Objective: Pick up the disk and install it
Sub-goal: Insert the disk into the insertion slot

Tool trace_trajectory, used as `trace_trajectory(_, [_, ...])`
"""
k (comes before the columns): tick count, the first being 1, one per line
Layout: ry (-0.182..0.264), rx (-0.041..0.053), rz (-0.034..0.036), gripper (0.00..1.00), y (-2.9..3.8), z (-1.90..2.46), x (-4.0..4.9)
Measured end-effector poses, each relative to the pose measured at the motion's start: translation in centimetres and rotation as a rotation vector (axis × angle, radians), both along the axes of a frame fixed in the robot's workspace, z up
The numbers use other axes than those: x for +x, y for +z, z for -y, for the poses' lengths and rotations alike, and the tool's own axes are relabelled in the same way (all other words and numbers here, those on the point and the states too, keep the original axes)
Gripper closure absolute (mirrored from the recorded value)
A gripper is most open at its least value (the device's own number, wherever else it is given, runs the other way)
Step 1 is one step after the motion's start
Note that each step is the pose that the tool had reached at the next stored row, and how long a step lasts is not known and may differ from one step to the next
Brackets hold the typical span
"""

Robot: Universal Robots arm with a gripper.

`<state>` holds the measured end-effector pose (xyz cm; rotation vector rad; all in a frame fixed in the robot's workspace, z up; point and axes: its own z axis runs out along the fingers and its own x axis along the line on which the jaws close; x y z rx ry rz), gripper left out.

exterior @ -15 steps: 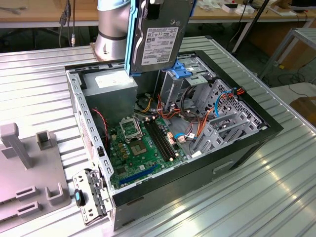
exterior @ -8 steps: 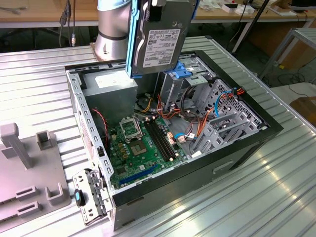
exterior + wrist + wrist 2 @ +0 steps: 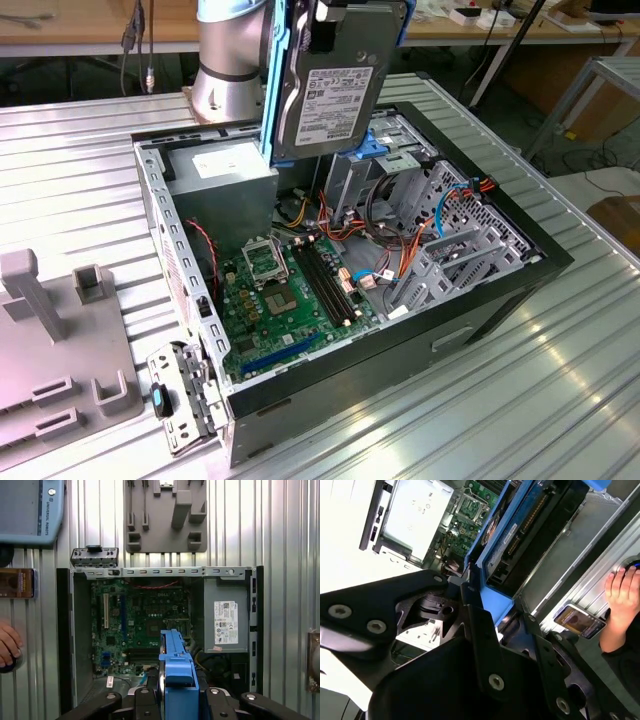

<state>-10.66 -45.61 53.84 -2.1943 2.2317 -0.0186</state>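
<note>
The disk (image 3: 330, 90), a dark metal hard drive with a white label and a blue carrier rail (image 3: 272, 80), hangs upright on edge above the open computer case (image 3: 480, 330). It sits over the gap between the power supply and the drive cage (image 3: 400, 175). My gripper (image 3: 492, 597) is shut on the disk from above, with black fingers (image 3: 480, 630) on either side of the blue carrier (image 3: 176, 675). In the first wrist view the gripper (image 3: 179, 696) holds the disk over the motherboard (image 3: 135, 625).
The grey power supply (image 3: 225, 165) with its white sticker sits at the case's back. Orange and blue cables (image 3: 400, 260) run by the drive cage. A grey fixture (image 3: 50, 350) lies on the metal table. A person's hand (image 3: 7, 645), a phone (image 3: 17, 583) and a pendant (image 3: 30, 510) lie beside the case.
</note>
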Motion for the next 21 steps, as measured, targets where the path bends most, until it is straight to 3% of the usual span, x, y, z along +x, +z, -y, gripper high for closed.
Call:
trace_trajectory(5, [0.0, 0.0, 0.0, 0.63, 0.0, 0.61, 0.0])
trace_trajectory(8, [0.0, 0.0, 0.0, 0.63, -0.02, 1.22, 0.0])
trace_trajectory(18, [0.0, 0.0, 0.0, 0.63, -0.12, 2.28, 0.01])
trace_trajectory(21, [0.0, 0.0001, 0.0, 0.63, -0.17, 2.82, 0.02])
